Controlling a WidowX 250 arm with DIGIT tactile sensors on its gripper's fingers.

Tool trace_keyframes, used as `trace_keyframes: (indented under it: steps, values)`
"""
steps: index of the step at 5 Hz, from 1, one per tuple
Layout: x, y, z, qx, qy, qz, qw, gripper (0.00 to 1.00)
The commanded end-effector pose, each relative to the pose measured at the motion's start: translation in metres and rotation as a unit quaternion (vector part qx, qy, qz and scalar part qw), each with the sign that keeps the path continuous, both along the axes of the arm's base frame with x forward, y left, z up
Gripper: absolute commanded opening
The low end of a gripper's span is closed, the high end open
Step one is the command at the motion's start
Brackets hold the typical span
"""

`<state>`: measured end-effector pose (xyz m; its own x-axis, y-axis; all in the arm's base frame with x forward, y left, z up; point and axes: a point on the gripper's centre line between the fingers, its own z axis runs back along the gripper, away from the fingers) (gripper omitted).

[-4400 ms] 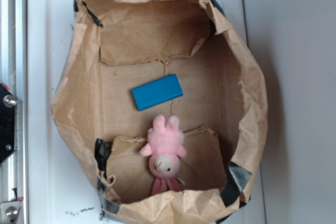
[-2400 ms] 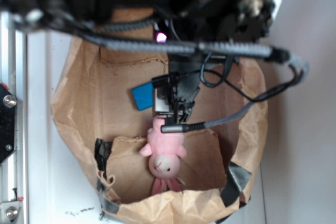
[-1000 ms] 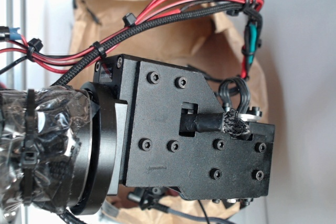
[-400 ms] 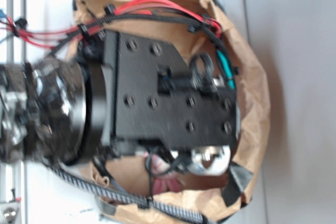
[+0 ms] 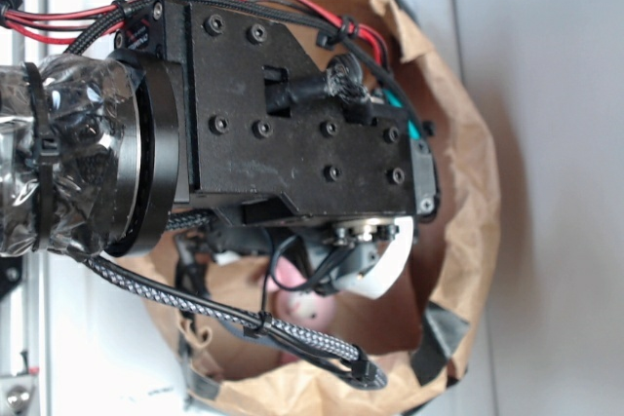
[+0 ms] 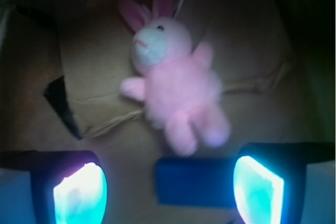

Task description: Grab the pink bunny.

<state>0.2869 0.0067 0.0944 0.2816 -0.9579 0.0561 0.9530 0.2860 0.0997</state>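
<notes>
I hold my end effector (image 6: 168, 184) wide open (2 fingers, nothing held) above the blue block, short of the pink bunny (image 6: 173, 85).

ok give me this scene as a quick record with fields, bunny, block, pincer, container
bunny: pink bunny lying on the bag floor, not held
block: blue block between the fingers, touching the bunny's feet
pincer: pincer open, above the block, short of the bunny
container: brown paper bag, top open, arm covering most of it
</notes>
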Motion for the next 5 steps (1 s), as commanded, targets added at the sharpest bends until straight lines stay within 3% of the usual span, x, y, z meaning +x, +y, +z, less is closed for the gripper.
trace_keyframes:
  steps: [1,2,3,5]
  values:
    - [0.020,-0.009,0.003,-0.022,-0.047,-0.025,0.998,1.00]
    - [0.026,-0.020,0.003,-0.027,-0.047,-0.031,0.998,1.00]
    - [0.027,-0.025,-0.012,-0.007,-0.034,-0.070,0.997,1.00]
    - [0.020,-0.044,-0.022,-0.025,-0.037,-0.220,0.974,1.00]
